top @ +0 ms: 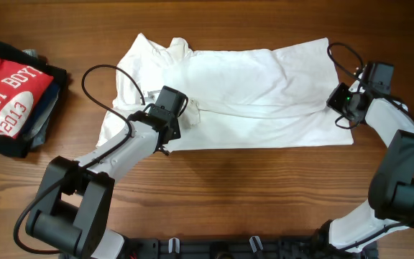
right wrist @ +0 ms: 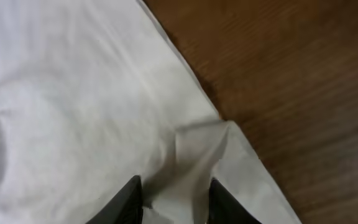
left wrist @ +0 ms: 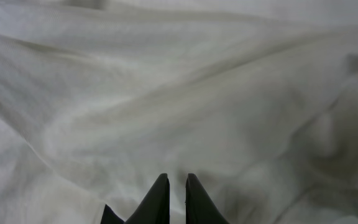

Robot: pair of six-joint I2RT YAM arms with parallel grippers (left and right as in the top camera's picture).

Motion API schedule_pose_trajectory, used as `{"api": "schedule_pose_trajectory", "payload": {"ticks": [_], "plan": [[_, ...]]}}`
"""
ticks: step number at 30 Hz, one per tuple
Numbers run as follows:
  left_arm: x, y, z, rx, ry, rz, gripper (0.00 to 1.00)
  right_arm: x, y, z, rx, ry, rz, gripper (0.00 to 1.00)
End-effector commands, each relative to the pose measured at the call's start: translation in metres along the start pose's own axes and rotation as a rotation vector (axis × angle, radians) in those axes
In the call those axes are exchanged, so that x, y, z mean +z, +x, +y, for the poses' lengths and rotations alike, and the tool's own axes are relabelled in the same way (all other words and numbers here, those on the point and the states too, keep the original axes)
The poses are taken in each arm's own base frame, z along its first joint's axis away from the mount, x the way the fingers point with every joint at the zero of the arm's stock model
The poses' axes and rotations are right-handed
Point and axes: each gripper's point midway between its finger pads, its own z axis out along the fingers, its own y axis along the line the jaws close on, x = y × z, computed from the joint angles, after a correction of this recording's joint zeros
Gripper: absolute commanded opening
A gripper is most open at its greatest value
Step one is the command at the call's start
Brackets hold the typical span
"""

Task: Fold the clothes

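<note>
The clothes are one white T-shirt [top: 250,86] spread flat across the middle of the wooden table, its hem to the right. My left gripper [top: 185,111] rests on the shirt's left part, where the cloth bunches up at its tip. In the left wrist view the left gripper [left wrist: 177,177] has its jaws shut, with only a sliver of white cloth [left wrist: 166,93] between them. My right gripper [top: 338,114] is at the shirt's right edge. In the right wrist view the right gripper [right wrist: 174,180] is open, its jaws apart on either side of a raised ridge of cloth [right wrist: 197,149] by the hem corner.
A pile of other garments with a red lettered shirt [top: 9,93] on top lies at the table's far left. Bare wood [top: 264,187] runs along the front of the table, and bare wood [right wrist: 291,74] lies right of the hem.
</note>
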Motion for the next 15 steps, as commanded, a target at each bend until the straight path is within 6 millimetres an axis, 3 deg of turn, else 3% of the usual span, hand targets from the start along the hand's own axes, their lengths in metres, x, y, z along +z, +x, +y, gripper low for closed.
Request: {"api": "schedule_pose_trajectory", "payload": {"ticks": [1, 3, 6, 8, 12, 15], "plan": [[-0.001, -0.002, 0.005, -0.014, -0.013, -0.012, 0.11, -0.009, 0.009, 0.014, 0.043, -0.073, 0.044, 0.33], [-0.001, -0.002, 0.005, -0.014, -0.014, -0.012, 0.11, -0.009, 0.008, 0.017, 0.043, -0.087, 0.041, 0.33], [-0.001, -0.002, 0.005, -0.013, -0.014, -0.011, 0.11, -0.009, 0.001, 0.018, 0.038, -0.090, 0.011, 0.25], [-0.001, -0.002, 0.005, -0.013, -0.014, -0.011, 0.11, -0.009, -0.006, 0.011, 0.083, -0.050, -0.021, 0.04], [-0.001, -0.005, 0.004, -0.018, -0.008, -0.025, 0.09, -0.009, -0.014, 0.008, 0.117, -0.030, -0.056, 0.04], [-0.002, -0.020, -0.001, -0.038, 0.006, -0.087, 0.09, -0.009, -0.013, 0.008, 0.117, -0.030, -0.055, 0.04]]}}
